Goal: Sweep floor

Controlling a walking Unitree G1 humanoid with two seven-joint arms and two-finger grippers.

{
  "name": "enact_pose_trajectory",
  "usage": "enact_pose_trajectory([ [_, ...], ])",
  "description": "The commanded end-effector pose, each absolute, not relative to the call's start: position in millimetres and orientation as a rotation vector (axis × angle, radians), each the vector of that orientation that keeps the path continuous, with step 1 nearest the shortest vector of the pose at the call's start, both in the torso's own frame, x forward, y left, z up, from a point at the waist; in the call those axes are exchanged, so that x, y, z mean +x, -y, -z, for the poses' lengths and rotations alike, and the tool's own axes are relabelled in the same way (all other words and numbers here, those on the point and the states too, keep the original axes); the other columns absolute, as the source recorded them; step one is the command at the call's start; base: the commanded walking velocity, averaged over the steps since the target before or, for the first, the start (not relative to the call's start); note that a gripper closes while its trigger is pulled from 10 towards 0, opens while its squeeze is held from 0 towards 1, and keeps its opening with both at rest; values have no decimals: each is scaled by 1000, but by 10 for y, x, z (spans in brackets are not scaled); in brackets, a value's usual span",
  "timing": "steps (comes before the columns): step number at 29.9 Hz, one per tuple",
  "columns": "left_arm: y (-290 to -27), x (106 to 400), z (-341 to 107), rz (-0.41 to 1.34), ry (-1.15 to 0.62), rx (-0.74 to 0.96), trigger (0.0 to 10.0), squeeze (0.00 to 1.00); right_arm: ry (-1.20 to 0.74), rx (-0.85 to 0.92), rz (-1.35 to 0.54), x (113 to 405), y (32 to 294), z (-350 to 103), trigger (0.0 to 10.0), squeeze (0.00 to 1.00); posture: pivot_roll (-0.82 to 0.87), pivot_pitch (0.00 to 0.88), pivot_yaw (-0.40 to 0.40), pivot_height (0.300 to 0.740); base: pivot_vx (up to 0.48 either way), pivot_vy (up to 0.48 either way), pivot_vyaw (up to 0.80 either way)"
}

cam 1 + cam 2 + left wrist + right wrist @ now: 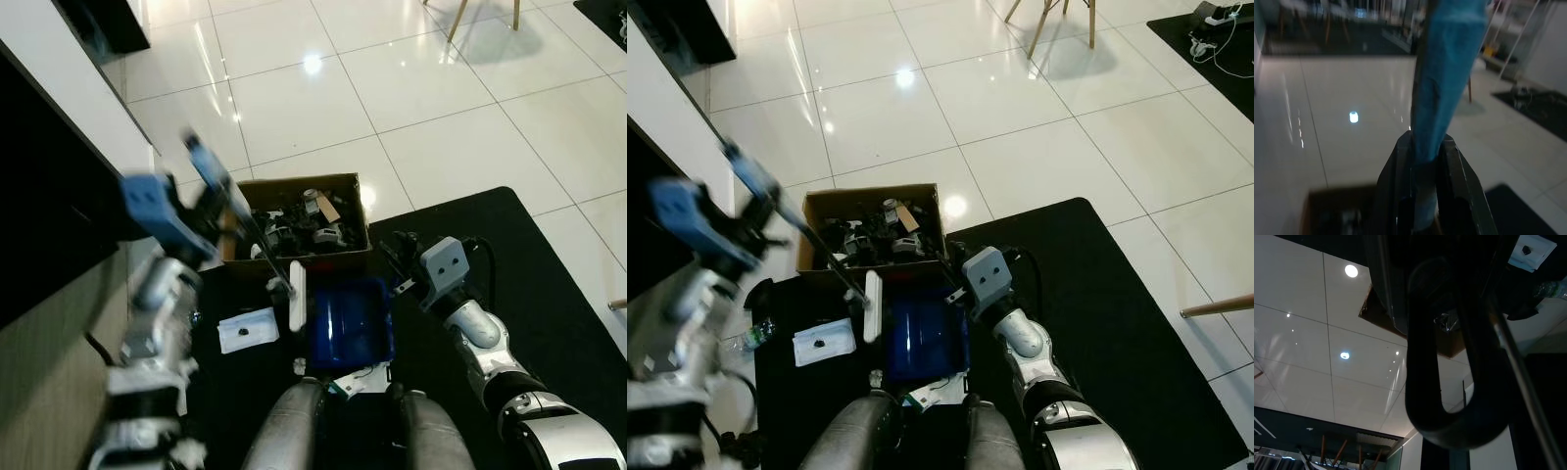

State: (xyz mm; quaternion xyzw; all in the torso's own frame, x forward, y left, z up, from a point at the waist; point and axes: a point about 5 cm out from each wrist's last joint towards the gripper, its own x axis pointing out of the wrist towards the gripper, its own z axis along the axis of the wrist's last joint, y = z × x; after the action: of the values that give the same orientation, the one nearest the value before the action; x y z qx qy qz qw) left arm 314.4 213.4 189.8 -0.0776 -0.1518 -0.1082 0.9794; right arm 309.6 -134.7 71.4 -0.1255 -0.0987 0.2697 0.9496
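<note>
We hold a broom over a blue dustpan on a black mat, beside a box of debris.

In the left eye view, our left gripper (211,211) is raised at the left, blurred, closed on the blue-taped handle of the broom (257,240); the dark shaft slants down to a white head (297,299) that stands just at the left edge of the blue dustpan (350,323). Our right gripper (402,262) sits at the dustpan's upper right corner. In the right eye view, the open cardboard box (872,230), full of dark scraps, lies just beyond the dustpan on the white tile floor (950,88); a white packet (823,343) lies on the black mat (1097,294). In the left wrist view, both black fingers (1396,181) clamp the blue handle. In the right wrist view, we see the dustpan's black loop handle (1449,357) close up, but we cannot tell how those jaws stand.
</note>
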Motion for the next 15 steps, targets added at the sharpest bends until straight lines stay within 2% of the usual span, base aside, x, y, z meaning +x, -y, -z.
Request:
enact_pose_trajectory([
  [1, -2167, 3110, -1896, 219, 313, -133, 10000, 0, 192, -261, -574, 3052, 1332, -671, 10000, 0, 83, 265, 59, 740, 0, 0, 0],
  [4, -2271, 3203, -1945, 181, 320, 15, 10000, 0, 197, -258, -580, 3039, 1317, -666, 10000, 0, 76, 286, 64, 740, 0, 0, 0],
  [10, -2330, 3295, -1749, 128, 258, 179, 10000, 0, 203, -259, -578, 3027, 1338, -666, 10000, 0, 57, 298, 66, 740, 0, 0, 0],
  [14, -2388, 3318, -1722, 72, 256, 213, 10000, 0, 203, -261, -576, 3019, 1357, -661, 10000, 0, 50, 301, 66, 740, 0, 0, 0],
  [15, -2450, 3345, -1747, 12, 273, 231, 10000, 0, 202, -264, -573, 3010, 1383, -655, 10000, 0, 45, 301, 63, 740, 0, 0, 0],
])
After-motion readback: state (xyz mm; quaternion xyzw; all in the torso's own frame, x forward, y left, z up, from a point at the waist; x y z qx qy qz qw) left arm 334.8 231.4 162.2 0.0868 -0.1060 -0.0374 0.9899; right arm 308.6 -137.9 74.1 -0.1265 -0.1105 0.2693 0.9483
